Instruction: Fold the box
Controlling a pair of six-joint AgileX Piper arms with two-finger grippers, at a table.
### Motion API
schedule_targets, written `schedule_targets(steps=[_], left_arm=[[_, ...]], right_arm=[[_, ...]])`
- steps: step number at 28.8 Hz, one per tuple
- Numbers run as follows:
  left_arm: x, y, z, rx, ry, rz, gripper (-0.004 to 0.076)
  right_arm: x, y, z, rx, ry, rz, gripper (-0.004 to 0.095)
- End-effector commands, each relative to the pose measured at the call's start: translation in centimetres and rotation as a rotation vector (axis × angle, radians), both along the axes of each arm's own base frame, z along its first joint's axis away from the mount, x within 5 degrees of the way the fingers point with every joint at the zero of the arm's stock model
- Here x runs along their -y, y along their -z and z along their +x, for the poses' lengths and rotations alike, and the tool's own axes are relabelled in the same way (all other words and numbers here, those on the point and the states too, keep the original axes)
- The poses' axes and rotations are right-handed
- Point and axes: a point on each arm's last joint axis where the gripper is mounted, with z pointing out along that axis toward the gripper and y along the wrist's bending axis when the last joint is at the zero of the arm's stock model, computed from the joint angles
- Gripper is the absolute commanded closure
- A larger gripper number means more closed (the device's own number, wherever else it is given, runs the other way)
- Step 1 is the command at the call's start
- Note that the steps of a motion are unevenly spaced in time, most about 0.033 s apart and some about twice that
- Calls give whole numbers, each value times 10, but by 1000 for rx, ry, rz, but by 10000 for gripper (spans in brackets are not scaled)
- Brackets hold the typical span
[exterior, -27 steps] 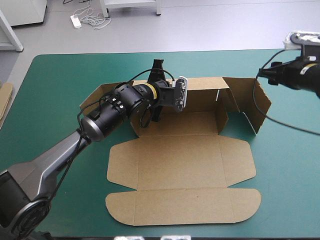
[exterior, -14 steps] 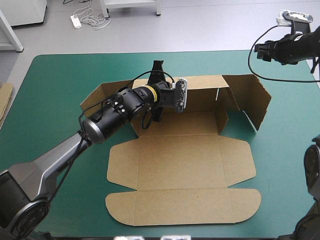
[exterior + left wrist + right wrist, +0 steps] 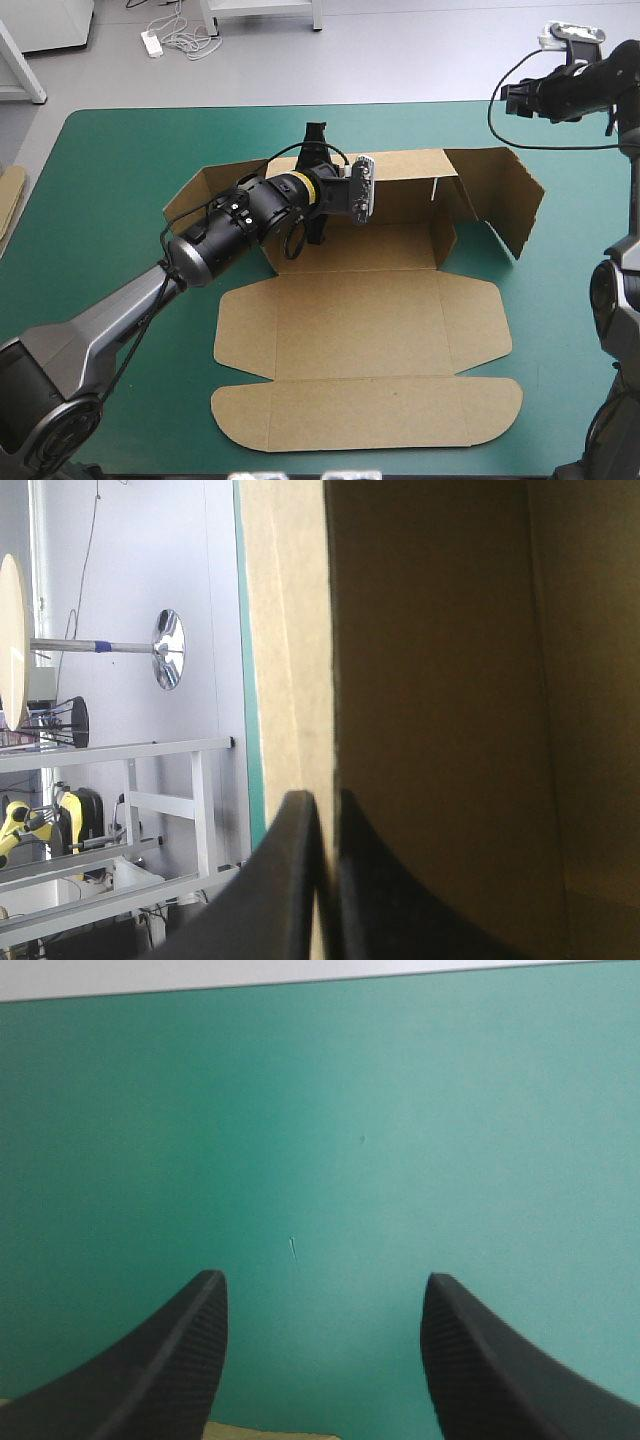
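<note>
The left gripper (image 3: pixel 322 798) pinches the raised rear wall of the brown box (image 3: pixel 360 330), which lies mid-table with its lid flat. Beyond the box's right wing, the right gripper (image 3: pixel 320 1295) hangs spread wide over the teal-green cover (image 3: pixel 330 1110).

The box (image 3: pixel 360 330) is matt brown board, the teal-green cover (image 3: pixel 120 160) smooth, the right hand's (image 3: pixel 322 1290) fingers (image 3: pixel 170 1360) finely textured.

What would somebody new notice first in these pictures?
The brown box lies half-built mid-table: its back wall and both side flaps stand raised, and the rest lies flat on the teal-green cover. The left pincer is shut on the back wall. The right pincer hangs open near the table's far right corner, holding nothing.
</note>
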Motion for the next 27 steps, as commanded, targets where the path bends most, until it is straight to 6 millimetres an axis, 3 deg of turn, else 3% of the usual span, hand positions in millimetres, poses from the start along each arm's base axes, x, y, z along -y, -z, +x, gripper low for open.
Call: schedule_targets(steps=[1,11,16,27], left_arm=[[0,-13,-7,-14,-12,-58,733],[2,-11,-5,-4,-5,-61,733],[3,-11,-5,-3,-5,-65,733],[3,-12,-4,2,-9,-77,733]], right_arm=[[-6,-15,-1,77,-21,2,378],[-33,5,3,-23,-109,8,398],[-33,14,0,-90,-117,-27,409],[-35,3,-27,-108,-121,-27,444]])
